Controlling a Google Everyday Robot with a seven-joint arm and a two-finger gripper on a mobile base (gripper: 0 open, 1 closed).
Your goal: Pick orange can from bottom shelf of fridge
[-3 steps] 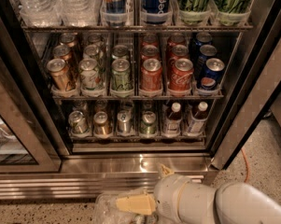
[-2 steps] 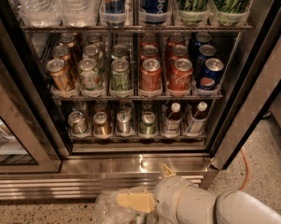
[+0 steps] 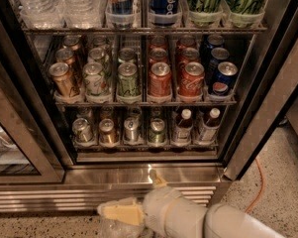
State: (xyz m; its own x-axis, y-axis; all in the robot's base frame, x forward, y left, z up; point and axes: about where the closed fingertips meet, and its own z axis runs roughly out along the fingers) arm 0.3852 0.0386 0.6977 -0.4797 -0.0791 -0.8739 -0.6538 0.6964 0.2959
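Note:
The fridge (image 3: 267, 108) stands open in front of me. Its bottom shelf (image 3: 143, 146) is dim and holds a row of cans and bottles in clear lanes. The orange can (image 3: 108, 131) is small and copper-orange with a silver lid. It stands second from the left in the front row, between two silver cans. My gripper (image 3: 109, 213) is low in the view, in front of the steel base grille (image 3: 64, 197). It is below the bottom shelf, roughly under the orange can and well apart from it. It holds nothing that I can see.
The middle shelf (image 3: 143, 102) holds gold-orange, silver-green, red cola and blue cans. The top rack (image 3: 138, 29) holds water bottles and tall cans. Two small bottles (image 3: 182, 125) stand at the bottom right. The glass door (image 3: 15, 133) is at left. An orange cable (image 3: 260, 182) lies on the floor.
My gripper and forearm have shifted to the left along the base grille. The cans and shelves have not moved.

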